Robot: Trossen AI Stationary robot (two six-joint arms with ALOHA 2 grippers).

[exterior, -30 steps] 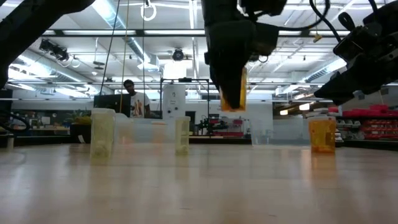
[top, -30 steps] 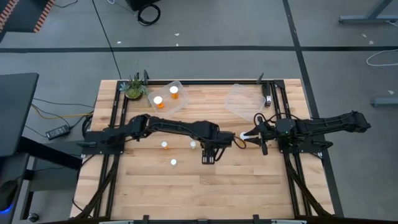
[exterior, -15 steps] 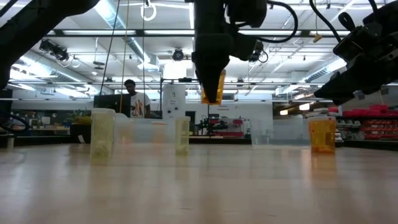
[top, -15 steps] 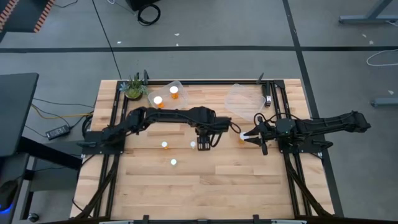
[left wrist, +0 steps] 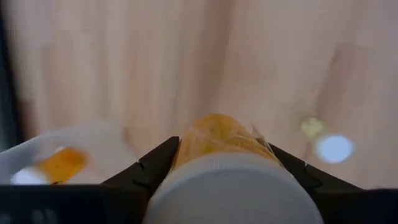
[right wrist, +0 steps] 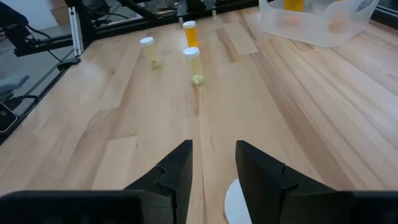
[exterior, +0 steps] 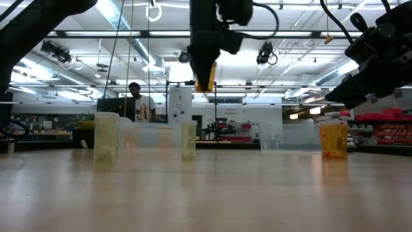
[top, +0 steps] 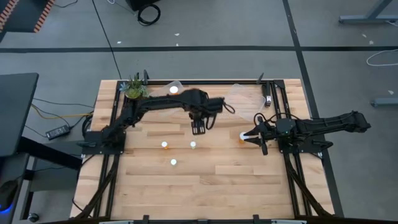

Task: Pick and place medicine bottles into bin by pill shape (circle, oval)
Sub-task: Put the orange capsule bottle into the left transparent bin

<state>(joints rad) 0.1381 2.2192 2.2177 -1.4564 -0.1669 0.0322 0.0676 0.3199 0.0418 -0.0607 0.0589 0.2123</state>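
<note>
Bottles are the matter here: the left gripper (top: pixel 198 129) hangs above the table just in front of the left clear bin (top: pixel 163 89), its fingers (left wrist: pixel 152 168) clamped on an orange pill bottle (left wrist: pixel 219 137) with a white cap (left wrist: pixel 233 190), lifted clear of the wood. Three more white-capped bottles (top: pixel 173 162) stand on the table (top: pixel 205 186) nearer the front edge than that bin, and one orange bottle (top: pixel 242 137) stands right at the tips of the right gripper (top: pixel 247 136), whose fingers (right wrist: pixel 174 174) are partly open, in front of the right clear bin (top: pixel 244 99).
</note>
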